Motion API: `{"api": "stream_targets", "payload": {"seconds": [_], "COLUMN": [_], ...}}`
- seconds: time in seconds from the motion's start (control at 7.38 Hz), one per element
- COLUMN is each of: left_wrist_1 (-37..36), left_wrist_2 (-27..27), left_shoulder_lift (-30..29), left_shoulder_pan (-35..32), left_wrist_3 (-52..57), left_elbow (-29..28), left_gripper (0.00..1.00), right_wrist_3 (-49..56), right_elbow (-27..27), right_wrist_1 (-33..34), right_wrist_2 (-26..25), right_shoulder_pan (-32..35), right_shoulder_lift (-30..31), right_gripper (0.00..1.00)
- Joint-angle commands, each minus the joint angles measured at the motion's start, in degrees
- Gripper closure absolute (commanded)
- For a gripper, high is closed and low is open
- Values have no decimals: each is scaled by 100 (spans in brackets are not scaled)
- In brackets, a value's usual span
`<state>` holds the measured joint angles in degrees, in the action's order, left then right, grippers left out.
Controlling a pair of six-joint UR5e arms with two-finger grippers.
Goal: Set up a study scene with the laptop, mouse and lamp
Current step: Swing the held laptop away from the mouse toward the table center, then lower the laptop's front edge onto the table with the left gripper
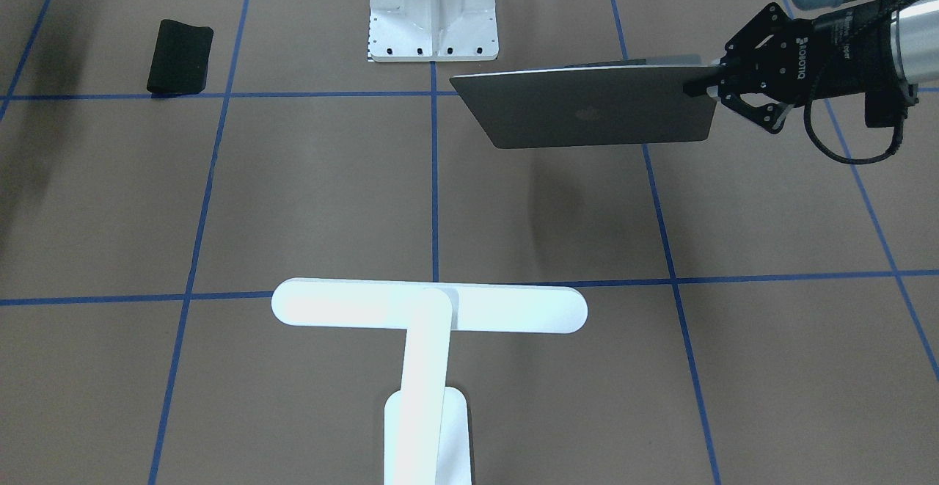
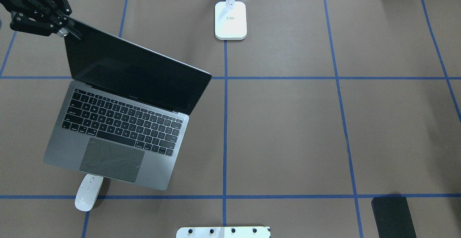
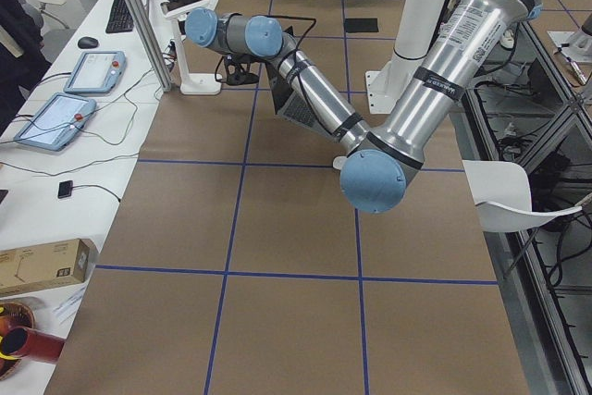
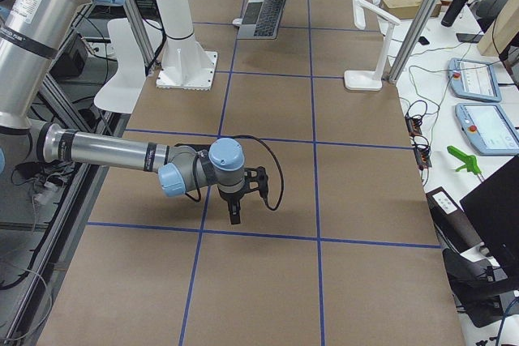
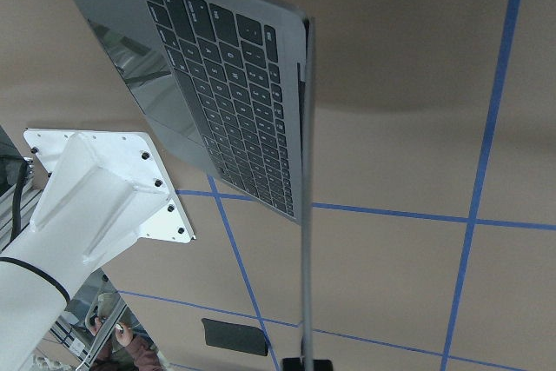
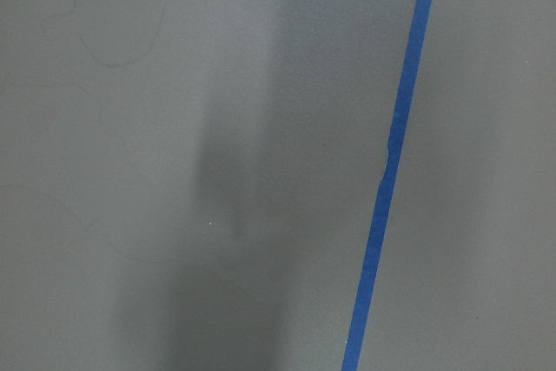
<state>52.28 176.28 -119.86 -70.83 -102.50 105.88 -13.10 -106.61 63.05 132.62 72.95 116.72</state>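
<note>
left gripper [image 2: 68, 32]: jaws clamp the laptop [image 2: 119, 122] lid's top corner, lid stretching toward the surface's middle; right gripper [image 4: 235, 215]: jaws, wide open and empty.

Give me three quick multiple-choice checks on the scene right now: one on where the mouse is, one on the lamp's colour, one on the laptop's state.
1. Where is the mouse?
A) on the keyboard
B) at the laptop's front edge, by the trackpad corner
C) held in the air

2. What colour is the lamp?
A) white
B) black
C) blue

3. How does the laptop stand?
A) shut flat
B) lid-down on the table
C) open, with the left gripper pinching the lid's top corner in its fingers

Answers: 1 B, the overhead view shows it on the table just below the trackpad corner. 2 A, the bar, stem and base are all white. 3 C, the keys and dark screen both show, and the fingers are on the lid's corner.
</note>
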Motion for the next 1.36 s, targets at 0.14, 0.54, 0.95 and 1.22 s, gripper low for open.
{"api": "stream_targets", "payload": {"seconds": [0.14, 0.54, 0.95, 1.22], "left_wrist_1": [45, 702, 975, 1388], "left_wrist_2": [-6, -67, -207, -366], "left_shoulder_lift": [-90, 6, 24, 24], "left_shoulder_pan": [8, -9, -18, -36], "left_wrist_3": [10, 28, 90, 90], "left_elbow": [-85, -216, -340, -637], "left_gripper": [100, 100, 100, 100], "right_wrist_3": [0, 0, 0, 0], "right_elbow": [0, 0, 0, 0], "right_wrist_1": [-3, -3, -3, -3], "right_wrist_2": [27, 35, 35, 88], "right_shoulder_pan": [0, 0, 0, 0], "right_shoulder_lift": [-9, 0, 0, 9], "right_gripper": [0, 0, 0, 0]}}
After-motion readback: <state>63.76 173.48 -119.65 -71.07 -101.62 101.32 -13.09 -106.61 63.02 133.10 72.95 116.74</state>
